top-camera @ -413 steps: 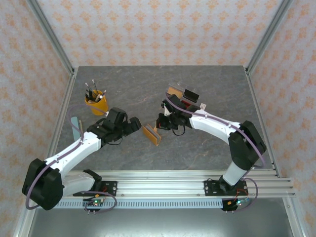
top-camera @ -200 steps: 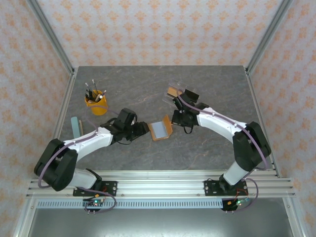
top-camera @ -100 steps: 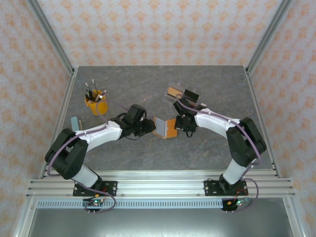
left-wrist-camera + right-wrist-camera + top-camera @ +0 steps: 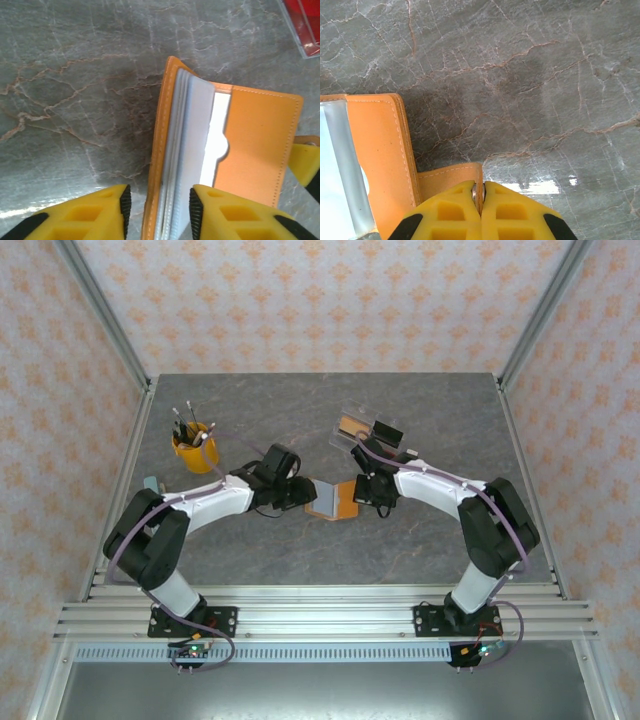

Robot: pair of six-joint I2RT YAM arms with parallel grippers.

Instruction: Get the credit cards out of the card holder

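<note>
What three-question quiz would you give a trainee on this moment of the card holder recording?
1. True or false: the card holder is folded shut.
2. Multiple choice: what does the right gripper pinch? A) the holder's tab clasp; B) its spine fold; C) nothing at all.
3. Short answer: what stands between the fingers of the left gripper?

Key:
1. False; it lies open.
2. A.
3. One cover of the card holder, together with its clear sleeves. A gap shows beside one finger.
</note>
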